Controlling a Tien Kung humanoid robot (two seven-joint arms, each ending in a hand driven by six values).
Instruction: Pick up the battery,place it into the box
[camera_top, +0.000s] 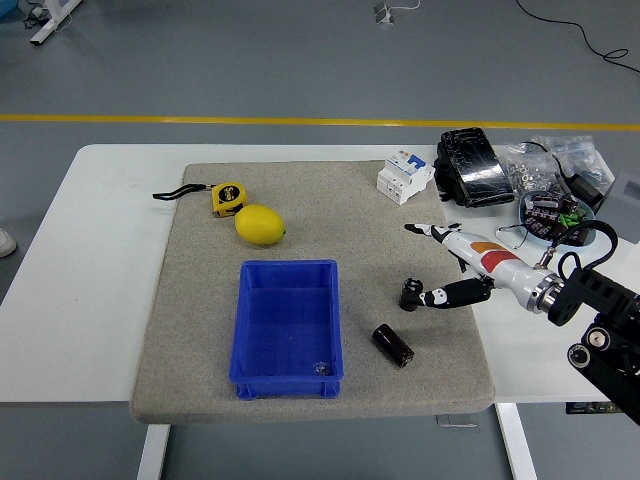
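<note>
I see the right hand (455, 270) in from the right edge, hovering over the mat (190, 330) on the table (90, 300). Fingers (425, 231) spread and relaxed, gripping nothing: the fingers point up-left, and the thumb reaches left over the mat. Left arm is out of frame on my feed.

Battery (393, 345) lies on its side on the mat, just below and left of the hand, not touching it. It sits right of the box (287, 375), near but apart.

Box is blue, open-topped, on the mat's front middle. I can see a small glint at its bottom front but can't tell what that is.

Lemon (260, 225) is just behind the box, with a yellow tape measure (227, 197) touching or nearly touching its upper left, strap trailing left.

White breaker (404, 176) sits at the mat's far right corner. Beyond it, off the mat, a black pack (470, 166), bags of small parts (535, 170) and a bowl (605, 228) of bits.
</note>
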